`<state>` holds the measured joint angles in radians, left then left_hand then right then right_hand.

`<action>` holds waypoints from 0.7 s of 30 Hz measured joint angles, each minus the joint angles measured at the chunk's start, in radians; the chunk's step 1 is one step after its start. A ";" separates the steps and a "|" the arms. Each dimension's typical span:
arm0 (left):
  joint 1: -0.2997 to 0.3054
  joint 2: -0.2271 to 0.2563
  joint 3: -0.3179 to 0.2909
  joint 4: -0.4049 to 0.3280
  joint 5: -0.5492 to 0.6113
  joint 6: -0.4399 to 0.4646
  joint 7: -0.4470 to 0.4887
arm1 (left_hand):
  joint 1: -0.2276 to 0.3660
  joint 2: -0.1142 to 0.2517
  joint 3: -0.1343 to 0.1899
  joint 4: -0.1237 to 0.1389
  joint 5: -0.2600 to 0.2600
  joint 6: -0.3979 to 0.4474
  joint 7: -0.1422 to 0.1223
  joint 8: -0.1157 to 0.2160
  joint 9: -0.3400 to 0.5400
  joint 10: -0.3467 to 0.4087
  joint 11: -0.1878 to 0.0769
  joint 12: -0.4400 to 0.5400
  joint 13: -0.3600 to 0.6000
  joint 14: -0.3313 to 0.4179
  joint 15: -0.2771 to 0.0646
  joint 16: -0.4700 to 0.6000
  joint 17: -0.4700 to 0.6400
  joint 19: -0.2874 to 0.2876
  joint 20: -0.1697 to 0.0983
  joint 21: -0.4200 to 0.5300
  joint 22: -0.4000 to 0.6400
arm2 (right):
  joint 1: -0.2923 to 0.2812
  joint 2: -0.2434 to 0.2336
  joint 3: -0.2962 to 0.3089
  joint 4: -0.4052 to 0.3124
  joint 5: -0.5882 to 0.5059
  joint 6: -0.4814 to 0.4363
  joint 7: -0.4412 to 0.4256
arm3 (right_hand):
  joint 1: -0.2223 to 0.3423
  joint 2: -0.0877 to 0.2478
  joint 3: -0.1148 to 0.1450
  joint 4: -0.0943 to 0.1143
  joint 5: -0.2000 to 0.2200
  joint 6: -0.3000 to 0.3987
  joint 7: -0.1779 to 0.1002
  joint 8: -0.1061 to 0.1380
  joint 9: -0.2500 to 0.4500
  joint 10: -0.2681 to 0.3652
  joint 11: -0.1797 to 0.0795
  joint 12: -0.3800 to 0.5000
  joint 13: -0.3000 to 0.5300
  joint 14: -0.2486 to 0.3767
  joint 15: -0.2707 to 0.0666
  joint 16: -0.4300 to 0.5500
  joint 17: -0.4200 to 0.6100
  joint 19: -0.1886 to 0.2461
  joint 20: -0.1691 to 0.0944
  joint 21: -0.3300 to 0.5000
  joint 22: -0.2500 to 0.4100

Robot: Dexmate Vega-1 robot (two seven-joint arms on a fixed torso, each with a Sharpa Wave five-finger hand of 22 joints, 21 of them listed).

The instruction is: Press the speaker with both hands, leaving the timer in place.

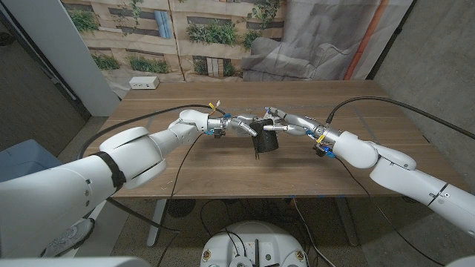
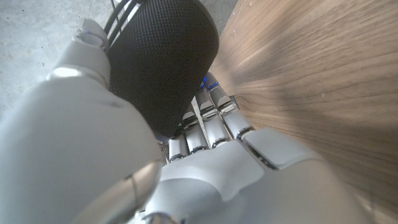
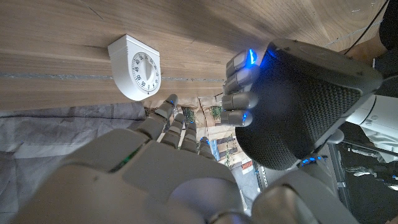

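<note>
In our left hand alone, we have the black mesh speaker (image 1: 266, 138) over the middle of the wooden table (image 1: 185, 170). Our left hand (image 1: 241, 126) has fingers (image 2: 205, 127) curled against the mesh, thumb on the other face. Our right hand (image 1: 286, 123) is open beside it. White dial timer (image 3: 137, 68) sits on the table, apart from the speaker. White box (image 1: 144, 83) lies at the table's far left corner.

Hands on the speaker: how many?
1. The left hand holds the speaker from the robot's left, the right hand is open at its right; the timer stands apart on the table.
</note>
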<state>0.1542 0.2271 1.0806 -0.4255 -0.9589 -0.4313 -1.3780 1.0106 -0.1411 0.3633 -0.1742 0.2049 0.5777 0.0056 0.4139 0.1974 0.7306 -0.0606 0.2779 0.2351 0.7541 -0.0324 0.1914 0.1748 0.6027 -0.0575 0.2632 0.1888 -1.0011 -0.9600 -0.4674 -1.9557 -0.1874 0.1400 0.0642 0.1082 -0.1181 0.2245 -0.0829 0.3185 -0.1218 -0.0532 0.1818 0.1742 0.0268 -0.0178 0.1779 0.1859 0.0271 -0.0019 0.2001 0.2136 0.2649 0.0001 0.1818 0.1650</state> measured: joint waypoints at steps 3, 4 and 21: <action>0.000 0.000 0.000 0.000 0.000 0.000 0.000 | 0.000 0.000 0.000 0.000 0.000 0.000 0.000 0.000 0.000 0.000 0.000 0.000 0.000 0.000 0.000 -0.001 0.000 0.000 0.000 0.000 0.000 | 0.000 0.000 -0.001 0.001 -0.003 0.000 -0.001 | 0.000 0.000 0.000 0.000 0.000 0.000 0.000 0.000 0.000 0.000 0.000 0.004 0.000 0.000 0.000 0.000 0.000 0.000 0.000 0.000 0.000; 0.000 0.000 0.000 -0.001 0.000 0.000 0.000 | 0.000 0.000 0.000 0.000 0.000 0.000 0.000 -0.001 0.000 0.000 0.000 0.000 0.000 0.000 0.000 -0.001 0.000 0.000 0.000 0.000 0.000 | 0.000 0.001 -0.001 0.002 -0.005 -0.001 -0.003 | 0.000 0.000 0.000 0.000 0.000 0.000 0.000 0.000 0.000 0.000 0.000 0.004 0.000 0.000 0.000 0.000 0.000 0.000 0.000 0.000 0.000; 0.000 0.003 0.022 -0.014 -0.014 -0.005 0.001 | 0.000 0.000 0.004 -0.004 0.000 0.012 0.013 0.000 0.000 0.018 0.018 0.000 0.000 0.011 0.003 0.002 0.000 0.003 -0.003 0.000 0.000 | -0.012 -0.001 -0.005 -0.001 -0.021 -0.016 -0.019 | 0.000 0.000 -0.006 -0.003 0.007 -0.005 -0.006 0.008 0.000 0.000 0.000 0.004 0.000 0.000 0.000 0.000 0.000 0.004 -0.004 0.000 0.000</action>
<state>0.1543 0.2303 1.1022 -0.4399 -0.9730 -0.4366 -1.3772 1.0106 -0.1411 0.3670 -0.1779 0.2049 0.5899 0.0182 0.4144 0.1974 0.7483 -0.0428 0.2779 0.2350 0.7647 -0.0290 0.1935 0.1750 0.6056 -0.0605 0.2632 0.1887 -1.0132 -0.9611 -0.4721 -1.9572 -0.2087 0.1245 0.0451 0.1082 -0.1183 0.2187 -0.0857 0.3257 -0.1273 -0.0588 0.1897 0.1742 0.0268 -0.0179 0.1818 0.1860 0.0271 -0.0019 0.2000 0.2138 0.2685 -0.0036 0.1818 0.1650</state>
